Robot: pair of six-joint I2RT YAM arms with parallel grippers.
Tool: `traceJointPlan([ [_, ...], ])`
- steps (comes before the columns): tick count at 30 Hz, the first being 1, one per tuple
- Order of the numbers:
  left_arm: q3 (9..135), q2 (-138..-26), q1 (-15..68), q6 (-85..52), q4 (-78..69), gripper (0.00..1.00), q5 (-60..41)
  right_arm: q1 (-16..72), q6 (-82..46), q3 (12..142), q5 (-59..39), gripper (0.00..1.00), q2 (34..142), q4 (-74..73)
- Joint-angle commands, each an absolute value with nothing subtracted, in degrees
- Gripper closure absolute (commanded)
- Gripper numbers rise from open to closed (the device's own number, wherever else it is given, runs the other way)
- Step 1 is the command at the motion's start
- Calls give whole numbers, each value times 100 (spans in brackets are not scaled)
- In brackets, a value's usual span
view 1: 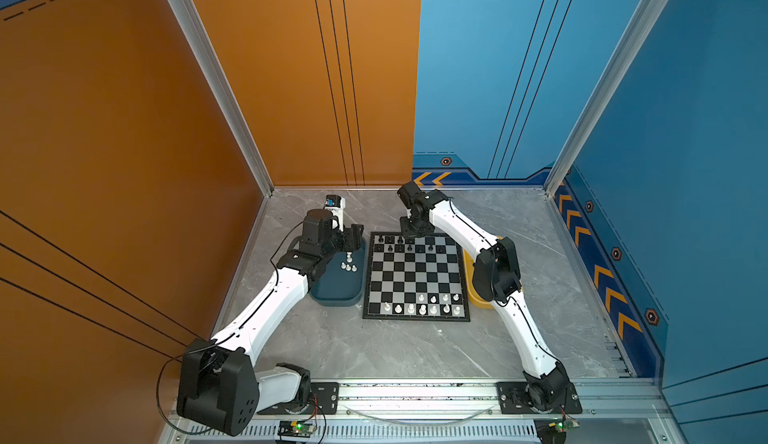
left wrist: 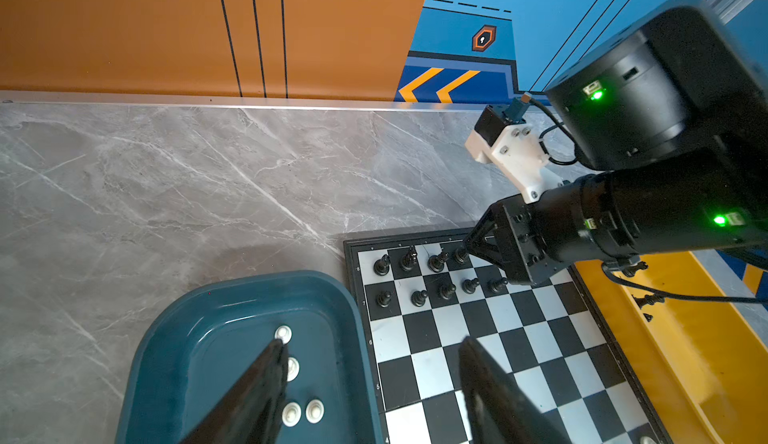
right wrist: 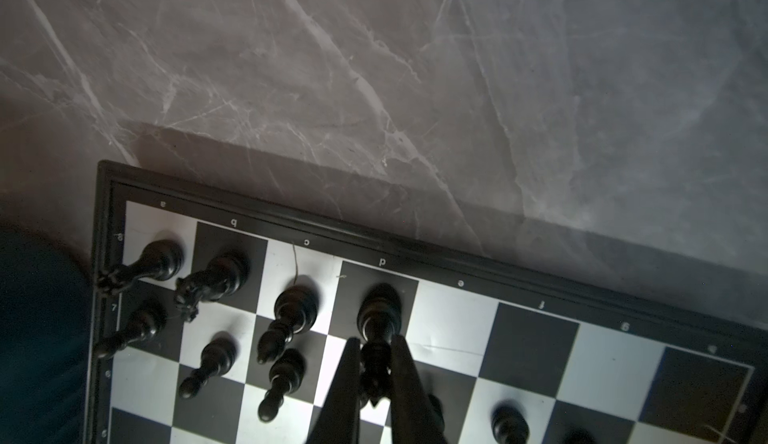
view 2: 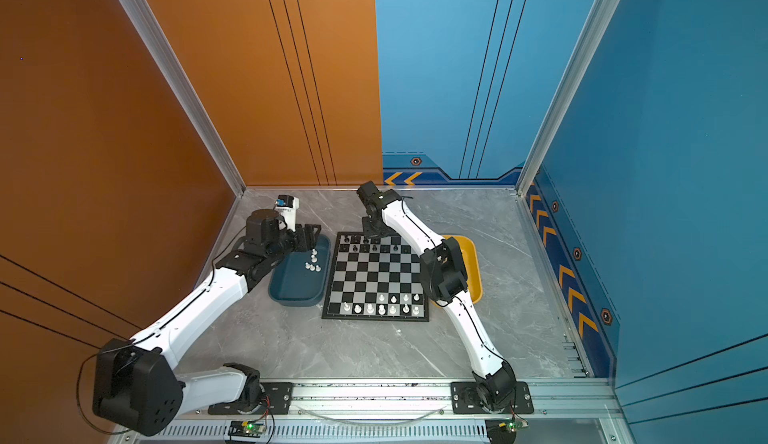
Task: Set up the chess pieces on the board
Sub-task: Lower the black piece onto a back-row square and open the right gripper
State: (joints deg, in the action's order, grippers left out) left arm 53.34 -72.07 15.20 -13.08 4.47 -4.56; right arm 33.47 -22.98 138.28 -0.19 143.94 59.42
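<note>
The board (view 1: 415,279) lies flat in the lower centre of both top views. It is a square grid of matt black and silvery, slightly reflective squares inside a thin black frame, with small letters and numbers along the edge. It rests on a grey, marble-veined tabletop (view 1: 374,350).

Glossy black pieces (view 1: 409,248) with round bases and turned, narrow bodies stand in the two rows at the board's upper edge. Glossy white pieces (view 1: 422,309) fill part of the two rows at its lower edge.

At the left of the board sits a dark blue tray (left wrist: 174,338), smooth, with rounded corners and a raised rim. It holds a few more white pieces (left wrist: 291,413). At the right is a yellow tray (left wrist: 685,338) of the same shape, with some black pieces (left wrist: 648,299) lying in it.

The right gripper (right wrist: 376,342) is at the board's upper edge. Its thin dark fingers are pinched tight on the top of a tall black piece (right wrist: 379,309), whose base is over the dark square lettered d.

The left gripper (left wrist: 372,342) is over the blue tray's upper right corner, its fingers spread wide with nothing between them.
</note>
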Motion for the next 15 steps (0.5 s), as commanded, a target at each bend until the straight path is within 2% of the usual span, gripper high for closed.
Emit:
traceJointPlan([
  [1,5261,-7163,1459,-1257,457,33,-488,3393,-2391,13941,-103,92,14555,6012],
  [11,5270,-7173,1451,-1274,439,33,-502,3394,-2382,13955,-139,64,14499,6012],
  [15,5266,-7163,1450,-1289,431,33,-527,3394,-2347,13949,-106,59,14328,6020],
])
